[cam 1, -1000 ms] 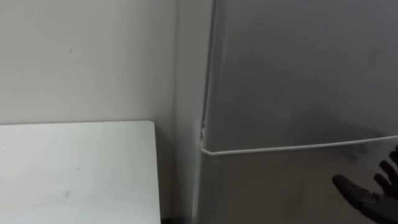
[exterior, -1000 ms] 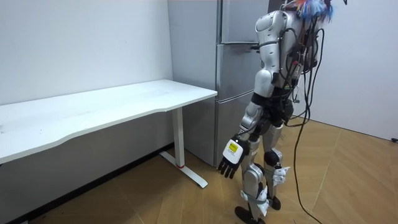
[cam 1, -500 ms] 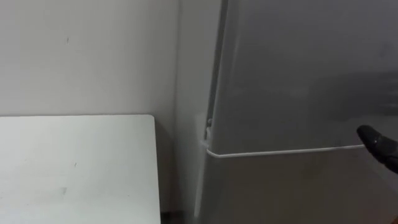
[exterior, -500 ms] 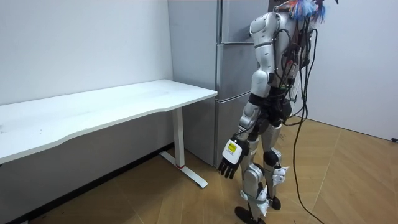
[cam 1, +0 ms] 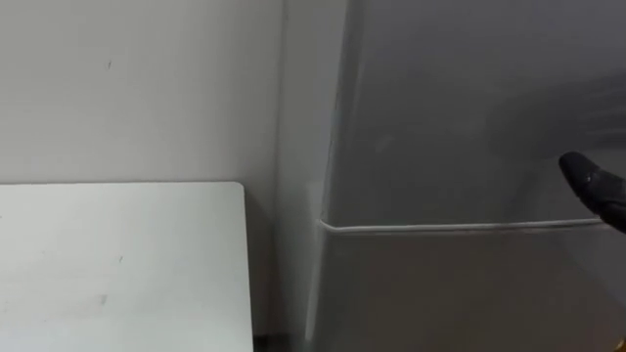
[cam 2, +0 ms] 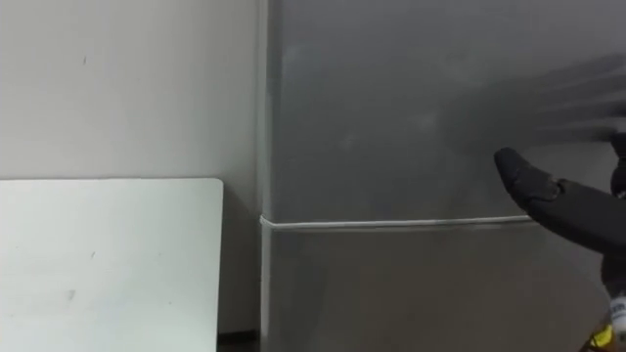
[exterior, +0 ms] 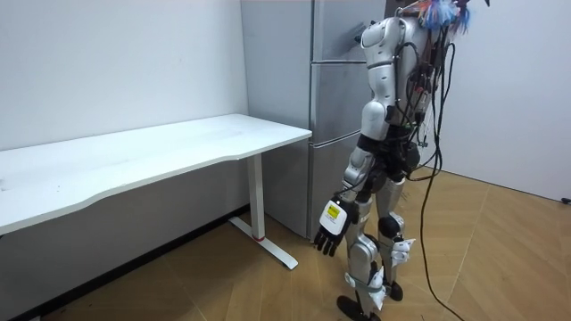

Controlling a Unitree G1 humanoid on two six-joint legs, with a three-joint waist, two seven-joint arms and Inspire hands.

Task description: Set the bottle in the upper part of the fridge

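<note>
The robot stands on the wooden floor (exterior: 268,290) close before the tall grey fridge (cam 1: 469,117), facing its front; all three doors are closed, the upper door (cam 2: 391,98) meeting the middle door (cam 2: 391,293) along a thin pale seam (cam 1: 460,228) that runs level across the front; a pale wall (cam 1: 137,88) stands beside the fridge's left edge.

A white table (cam 1: 117,264) stands against that wall, its far right corner near the fridge's left side with a narrow gap between them.

The right hand (cam 2: 558,200) is raised before the fridge, at the right edge of the eye views, just above the seam and over the lowest part of the upper door; one dark finger reaches out straight toward the view's left, and a bit of another shows higher at the edge; the visible part is spread, not curled, and holds nothing that can be seen; the rest of the hand is cut off by the edge; whether it touches the door cannot be told.

The left hand (exterior: 328,230) hangs low at the robot's side in the room view, near thigh height, fingers loose and pointing down, holding nothing.

A small pale and yellow bit (cam 2: 608,328) sits at the lower right corner of the right eye view, too little of it to say what it is; where the bottle is cannot be told.
</note>
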